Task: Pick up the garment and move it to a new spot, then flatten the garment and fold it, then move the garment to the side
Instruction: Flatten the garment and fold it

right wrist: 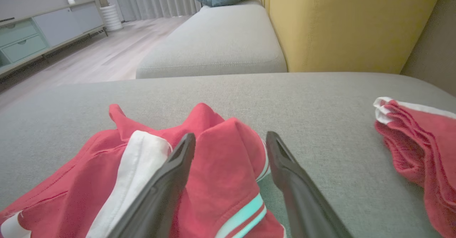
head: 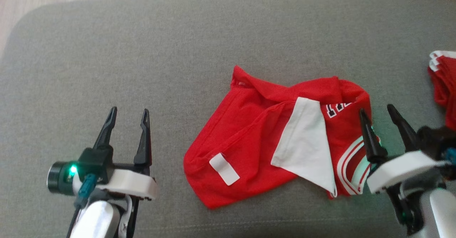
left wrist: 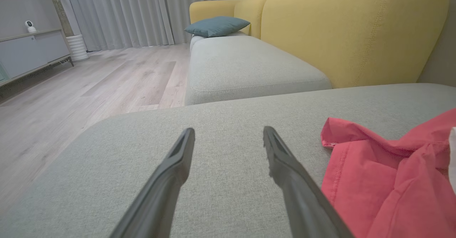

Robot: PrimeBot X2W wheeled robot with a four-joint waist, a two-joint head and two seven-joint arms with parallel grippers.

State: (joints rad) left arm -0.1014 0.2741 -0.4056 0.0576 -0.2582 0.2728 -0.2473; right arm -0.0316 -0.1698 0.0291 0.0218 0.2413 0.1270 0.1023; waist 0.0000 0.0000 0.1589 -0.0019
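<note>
We hold our left gripper [head: 129, 109] spread wide over the bare gray sofa seat [head: 213, 35], our right gripper [head: 376, 108] spread wide over the right edge of the crumpled red garment [head: 249, 141], garment lying between both, another red cloth [head: 443, 84] far right.

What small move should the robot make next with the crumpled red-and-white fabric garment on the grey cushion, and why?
Probably lower the right gripper onto the striped edge of the crumpled red-and-white fabric garment and close. Its jaws stand open at that edge and nothing is held. The left gripper, also open, sits apart to the side over the grey cushion.
</note>
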